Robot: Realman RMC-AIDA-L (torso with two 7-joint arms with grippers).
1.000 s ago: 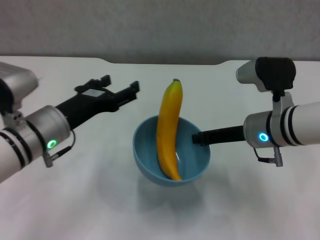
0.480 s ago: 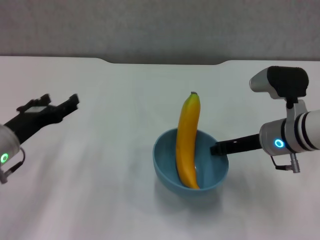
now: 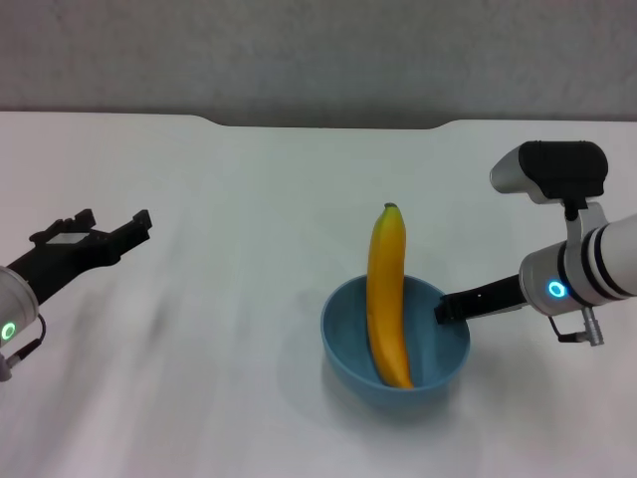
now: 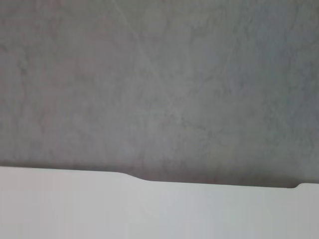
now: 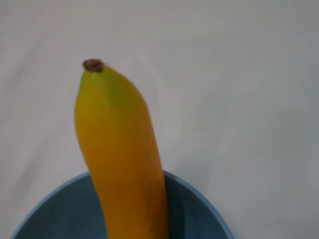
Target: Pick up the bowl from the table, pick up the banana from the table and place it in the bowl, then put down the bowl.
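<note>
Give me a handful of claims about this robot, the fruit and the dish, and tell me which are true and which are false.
1. The banana lies in the light-blue bowl, one end poking over the far rim. True.
2. The left gripper is holding the banana. False: it is off to the left side, apart from it, jaws open and empty.
3. The right gripper is at the bowl's right rim. True.
4. The banana lies flat on the white table. False: it leans inside the bowl.
5. The bowl is upside down. False: it is upright, opening upward.

Head high, forward-down; right wrist close on banana (image 5: 124, 164).
</note>
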